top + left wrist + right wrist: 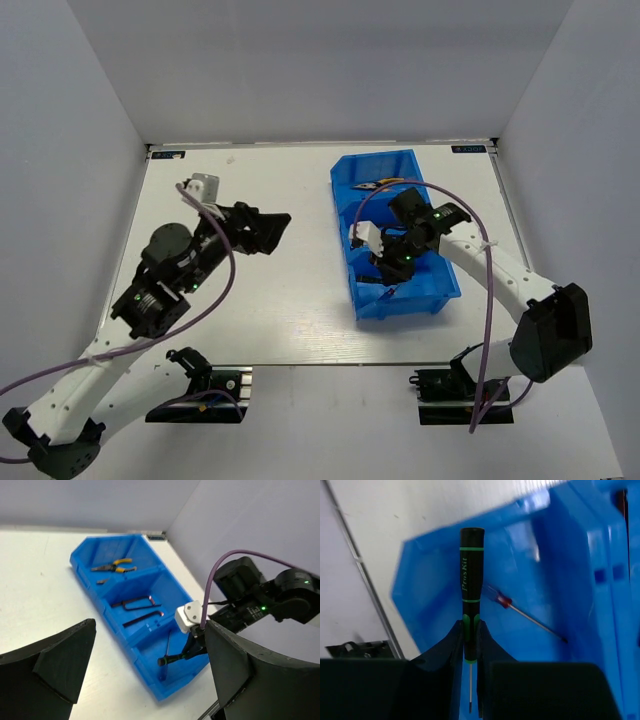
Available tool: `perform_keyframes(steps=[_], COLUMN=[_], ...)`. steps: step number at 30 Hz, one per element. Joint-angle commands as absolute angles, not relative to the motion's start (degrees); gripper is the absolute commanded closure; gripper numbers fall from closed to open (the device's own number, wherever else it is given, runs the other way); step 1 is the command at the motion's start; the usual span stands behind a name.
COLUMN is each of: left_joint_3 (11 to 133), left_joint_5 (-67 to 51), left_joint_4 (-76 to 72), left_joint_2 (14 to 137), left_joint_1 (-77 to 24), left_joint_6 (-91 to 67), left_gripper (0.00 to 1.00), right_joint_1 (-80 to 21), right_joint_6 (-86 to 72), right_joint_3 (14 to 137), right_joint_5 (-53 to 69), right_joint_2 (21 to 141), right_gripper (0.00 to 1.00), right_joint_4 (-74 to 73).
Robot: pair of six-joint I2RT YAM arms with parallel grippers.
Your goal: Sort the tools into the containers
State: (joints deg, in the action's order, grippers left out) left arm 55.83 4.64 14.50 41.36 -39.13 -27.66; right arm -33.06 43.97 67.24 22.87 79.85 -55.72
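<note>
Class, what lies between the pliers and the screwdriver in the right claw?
Three hex keys, in the blue bins' middle compartment, separate pliers from screwdriver; the left wrist view shows this.

pliers in far compartment, hex keys in middle, screwdriver in near

- White table fills the enclosure floor.
- Pale grey walls close it in on three sides.
- Small blue label marks the table's far-left corner.

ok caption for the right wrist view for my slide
Right tool pinching a black-and-green screwdriver over the blue plastic bin, where a red-handled screwdriver lies.
</note>
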Motion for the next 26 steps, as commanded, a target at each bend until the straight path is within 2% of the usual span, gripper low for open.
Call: perform_keyframes(steps=[1, 5, 9, 14, 16, 19, 22, 26], left_joint_3=[55.0, 52.9, 50.6, 53.2, 54.7, 56.6, 57.3, 57.8], left_joint_5=[3.2, 2.6, 4.5, 11.1, 11.7, 11.2, 8.2, 5.4], left_joint_4=[14.9, 16.6, 17.9, 27.3, 30.3, 33.0, 31.7, 27.5], left_joint_2=[43.4, 45.3, 45.8, 49.8, 53.2, 56.6, 59.6, 60.3], left_joint_1=[-39.4, -39.4, -39.4, -39.4, -39.4, -40.5, -40.5, -40.5], left_joint_6=[-28.7, -29.8, -30.3, -31.3, -31.3, -29.4, -27.1, -25.2], left_gripper=[0.00, 0.00, 0.00, 0.00, 0.00, 0.00, 0.00, 0.00], right_joint_1=[-30.5, -28.4, -27.0, -25.4, -25.2, -25.2, -25.2, -24.8], right_joint_6=[45.3, 46.6, 48.4, 45.3, 38.8, 27.8, 14.7, 11.0], right_joint_3=[65.9, 63.0, 63.4, 65.7, 67.3, 68.9, 69.8, 71.0], right_joint_5=[17.0, 16.8, 19.1, 25.4, 25.9, 24.2, 17.5, 13.4], right_joint_2=[77.7, 78.1, 77.7, 73.3, 72.8, 72.2, 71.1, 69.7], right_gripper=[1.00, 1.00, 0.10, 0.09, 0.09, 0.09, 0.09, 0.09], right_joint_4=[-50.7, -50.2, -54.2, -54.1, -51.5, -47.0, -42.7, -41.9])
